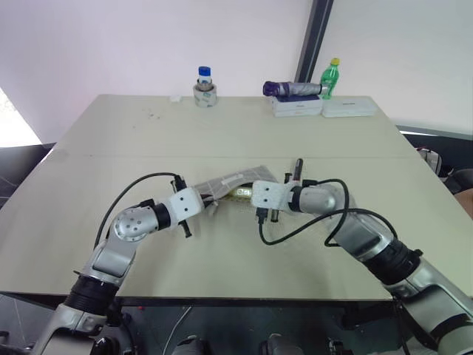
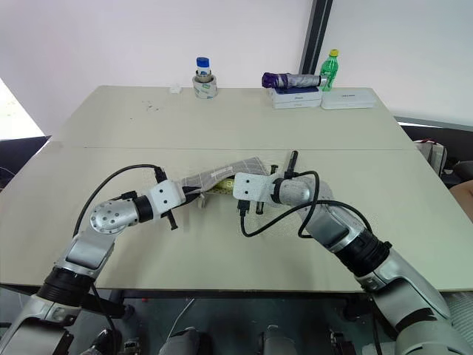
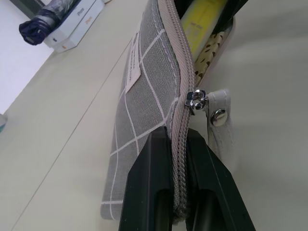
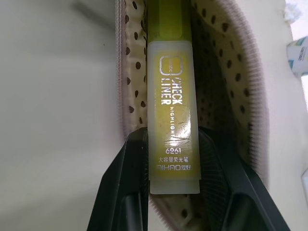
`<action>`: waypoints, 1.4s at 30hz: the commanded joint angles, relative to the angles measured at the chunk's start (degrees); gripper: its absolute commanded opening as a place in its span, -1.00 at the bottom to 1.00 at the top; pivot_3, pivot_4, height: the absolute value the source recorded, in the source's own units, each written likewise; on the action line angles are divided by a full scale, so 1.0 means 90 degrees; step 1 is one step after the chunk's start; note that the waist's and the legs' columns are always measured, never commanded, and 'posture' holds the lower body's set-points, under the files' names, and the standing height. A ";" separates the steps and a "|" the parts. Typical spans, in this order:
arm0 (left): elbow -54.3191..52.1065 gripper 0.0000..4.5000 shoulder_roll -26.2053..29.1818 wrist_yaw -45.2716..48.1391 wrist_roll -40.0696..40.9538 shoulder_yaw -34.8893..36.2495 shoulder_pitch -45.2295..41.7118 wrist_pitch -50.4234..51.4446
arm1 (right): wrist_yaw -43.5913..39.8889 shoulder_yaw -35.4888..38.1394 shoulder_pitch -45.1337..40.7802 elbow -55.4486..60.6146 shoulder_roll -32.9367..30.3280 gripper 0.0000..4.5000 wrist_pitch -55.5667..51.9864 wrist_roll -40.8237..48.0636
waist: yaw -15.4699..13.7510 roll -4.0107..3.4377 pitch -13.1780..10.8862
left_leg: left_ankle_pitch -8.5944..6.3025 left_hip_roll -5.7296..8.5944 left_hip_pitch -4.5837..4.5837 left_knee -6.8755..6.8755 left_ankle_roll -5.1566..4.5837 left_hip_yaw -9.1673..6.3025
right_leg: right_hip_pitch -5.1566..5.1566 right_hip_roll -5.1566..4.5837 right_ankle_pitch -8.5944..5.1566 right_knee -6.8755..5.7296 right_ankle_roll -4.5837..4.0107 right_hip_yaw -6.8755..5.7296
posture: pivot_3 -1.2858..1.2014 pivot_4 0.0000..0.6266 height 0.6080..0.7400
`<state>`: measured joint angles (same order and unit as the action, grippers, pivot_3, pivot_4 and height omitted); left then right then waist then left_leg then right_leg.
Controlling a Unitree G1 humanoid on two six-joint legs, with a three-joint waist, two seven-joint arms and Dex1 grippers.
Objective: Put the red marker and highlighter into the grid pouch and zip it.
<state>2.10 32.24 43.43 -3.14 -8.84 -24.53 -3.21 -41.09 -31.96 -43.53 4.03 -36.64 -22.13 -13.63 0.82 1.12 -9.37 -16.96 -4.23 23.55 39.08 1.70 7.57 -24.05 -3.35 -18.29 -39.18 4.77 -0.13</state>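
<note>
At mid-table, our left gripper pinches the grid pouch edge, steadying its mouth; right gripper clamps the highlighter, feeding it inside.

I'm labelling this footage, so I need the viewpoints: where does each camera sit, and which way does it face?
Left and right eye views: on the head, facing forward and down over both arms and the beige table.
Left wrist view: along the left gripper, shut on the grey grid-lined fabric pouch.
Right wrist view: along the right gripper, shut on the chunky yellow highlighter in the pouch mouth.
Shared: pouch and highlighter.
</note>
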 commanded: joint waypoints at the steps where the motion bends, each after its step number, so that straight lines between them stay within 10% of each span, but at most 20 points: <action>1: -0.0165 -1.00 -0.0073 0.0036 0.0175 0.0067 -0.0104 -0.0111 | -0.0014 0.0380 -0.0127 0.0154 0.0305 -0.61 0.0051 0.0033 | 0.0000 0.0000 0.0000 | 0.0000 -0.0001 0.0000 0.0000 0.0000 0.0001 | 0.0000 0.0000 0.0000 0.0000 0.0000 0.0000 | 0.03 -0.52 1.00; 7: -0.0175 -1.00 -0.0134 0.0009 0.0161 0.0106 -0.0095 -0.0059 | -0.0253 0.0629 -0.0007 0.0197 0.0589 -0.61 -0.0197 0.0164 | -0.0012 0.0000 0.0000 | 0.0000 -0.0002 0.0000 0.0003 0.0000 0.0003 | 0.0001 -0.0001 0.0000 -0.0001 0.0000 0.0000 | 0.03 -0.52 1.00; 13: -0.0146 -1.00 -0.0173 -0.0068 0.0224 0.0216 -0.0085 0.0044 | -0.0499 0.1079 0.0035 0.0421 0.0750 0.63 -0.0780 0.0535 | -0.0003 0.0000 0.0000 | 0.0000 -0.0002 0.0000 0.0002 0.0000 0.0003 | 0.0000 0.0001 0.0000 -0.0002 0.0000 0.0000 | 0.03 -0.52 1.00; 31: 0.0044 -1.00 -0.0102 -0.0691 0.0029 0.0464 -0.0152 0.0306 | -0.1253 0.3909 0.0098 0.1403 0.1256 0.63 -0.3504 0.4354 | -0.0011 0.0000 0.0000 | -0.0001 -0.0002 0.0000 0.0003 -0.0001 -0.0003 | 0.0003 0.0002 0.0000 -0.0003 0.0000 0.0000 | 0.03 -0.52 1.00; 42: 0.0083 -1.00 0.0096 -0.1039 -0.0104 0.0594 -0.0090 0.0423 | 0.1863 0.3858 -0.0244 -0.1951 0.1438 0.63 -0.2290 0.2317 | 0.0029 0.0000 0.0000 | 0.0000 0.0000 0.0000 -0.0005 0.0000 0.0012 | -0.0006 -0.0004 0.0000 -0.0002 0.0000 0.0002 | 0.03 -0.52 1.00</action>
<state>4.32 33.06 34.71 -4.08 -4.59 -24.98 0.88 -26.96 2.44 -44.73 -12.81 -24.82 -44.11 7.93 1.08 1.12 -9.37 -16.95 -4.24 23.55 39.02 1.71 7.68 -24.11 -3.37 -18.28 -39.22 4.77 -0.11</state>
